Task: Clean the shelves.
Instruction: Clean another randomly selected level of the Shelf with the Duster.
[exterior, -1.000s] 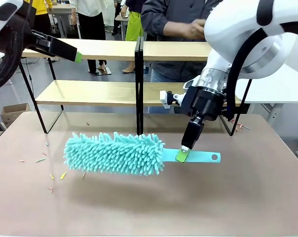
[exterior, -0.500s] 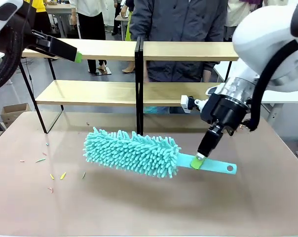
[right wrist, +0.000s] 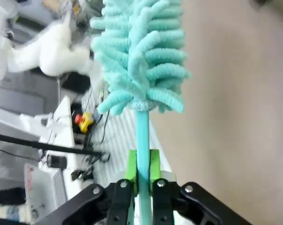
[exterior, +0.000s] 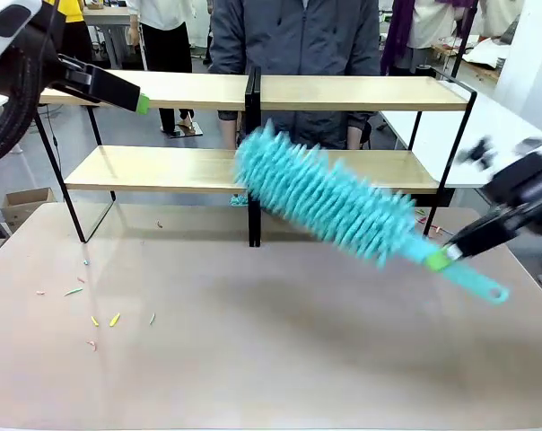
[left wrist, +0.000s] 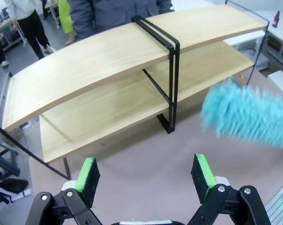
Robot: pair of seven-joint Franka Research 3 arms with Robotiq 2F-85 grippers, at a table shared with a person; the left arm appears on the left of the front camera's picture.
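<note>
So the shelves (exterior: 343,92) are parked at the far edge of the beige-pink tabletop (exterior: 253,359), with a person (exterior: 298,36) stood right behind them. Two long light-wood boards are carried in a thin black frame that looks stiff but light, so it could probably be shoved by a hard swipe. The duster (exterior: 329,199) is held tilted in the air, its fluffy teal head in front of the lower board near the middle post; contact can't be judged through the blur. The right gripper (exterior: 439,260) is clamped on the thin teal handle (right wrist: 141,126) just below the head, which seems the sensible spot to be grabbed. The head is likely soft and floppy, the plastic handle slick. The left gripper (left wrist: 146,176) is spread wide with nothing in it. No brand or writing can be read anywhere.
</note>
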